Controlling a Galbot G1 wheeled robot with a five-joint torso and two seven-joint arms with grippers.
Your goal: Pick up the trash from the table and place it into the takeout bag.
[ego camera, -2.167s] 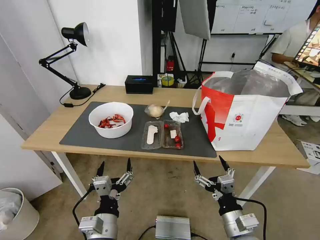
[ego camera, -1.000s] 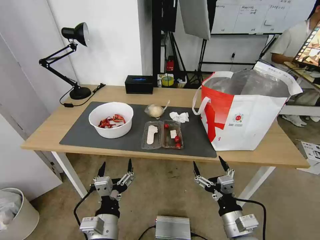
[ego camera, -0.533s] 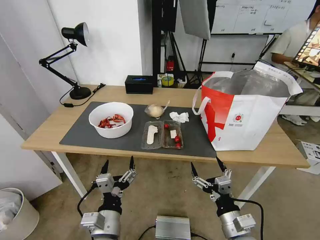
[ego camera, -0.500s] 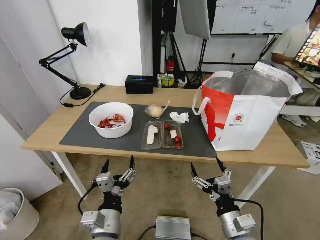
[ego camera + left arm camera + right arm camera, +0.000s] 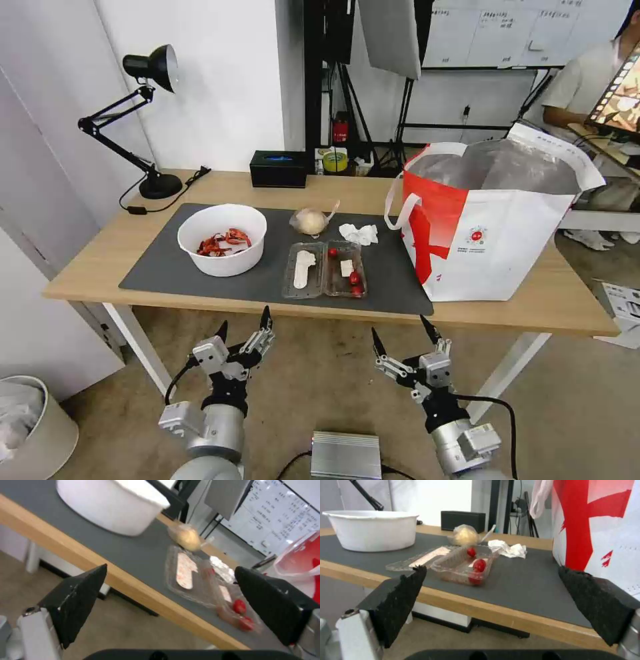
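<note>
Two tools below table (image 5: 333, 190) front edge, left tool (image 5: 244, 321) and right tool (image 5: 400, 328) both spread apart, holding nothing. Bowl (image 5: 222, 239), clamshell (image 5: 325, 269), lump bag (image 5: 310, 220), apparently tissue (image 5: 359, 233) on mat; takeout bag (image 5: 490, 220) upright at right.

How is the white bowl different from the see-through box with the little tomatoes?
The white bowl is round, deep and solid white; the clear clamshell is flat, rectangular and see-through. The bowl holds red scraps; the clamshell lies opened out, with cherry tomatoes in its right half. The bowl sits on the left part of the dark mat, the clamshell near its middle. Both rest on the mat with their contents uncovered.
</note>
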